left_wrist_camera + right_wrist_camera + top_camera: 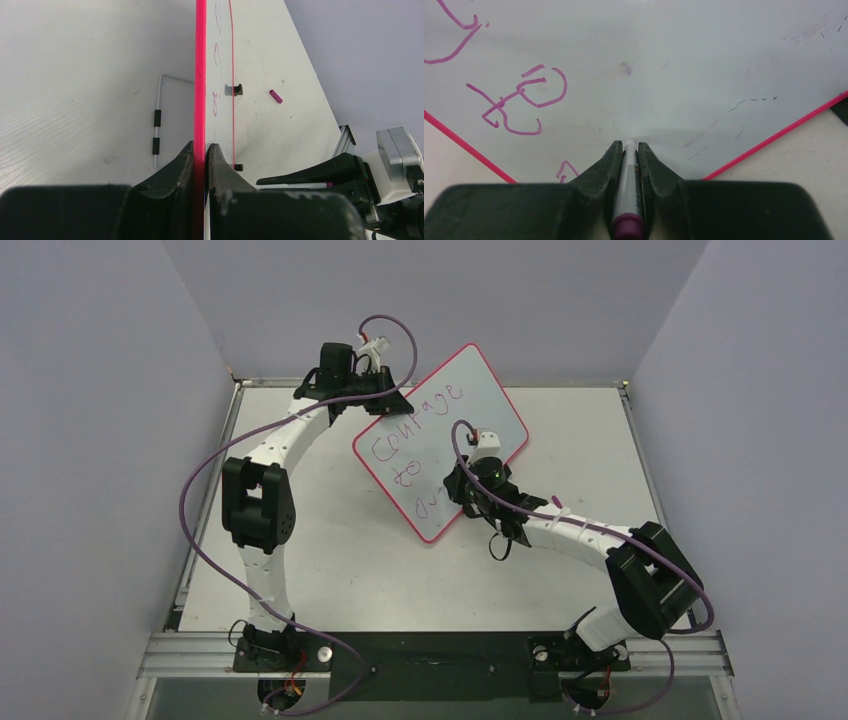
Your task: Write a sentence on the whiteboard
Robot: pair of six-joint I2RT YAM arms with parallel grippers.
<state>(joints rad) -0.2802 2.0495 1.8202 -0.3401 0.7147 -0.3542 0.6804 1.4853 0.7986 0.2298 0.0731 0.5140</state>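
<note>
Whiteboard [495, 410]: propped tilted on the table [330, 560] — pink rim pinched in the left tool [200, 146].
Sentence [412, 440]: purple "Courage to ov…", 3 lines.
Right tool [627, 145]: clamped on marker [626, 180] — tip just off the board.

The left arm [268, 452] reaches far forward, elbow bent; the left gripper [201, 146] clamps the rim of the whiteboard [482, 410]. The right arm [582, 531] stretches inward; the right gripper [629, 145] pinches a marker [627, 172].

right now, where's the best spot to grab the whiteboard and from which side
Its thin pink rim, edge-on from the far left, as the left gripper does. The whiteboard is a thin flat sheet, so jaws straddle the edge and leave the face free for the marker.
</note>
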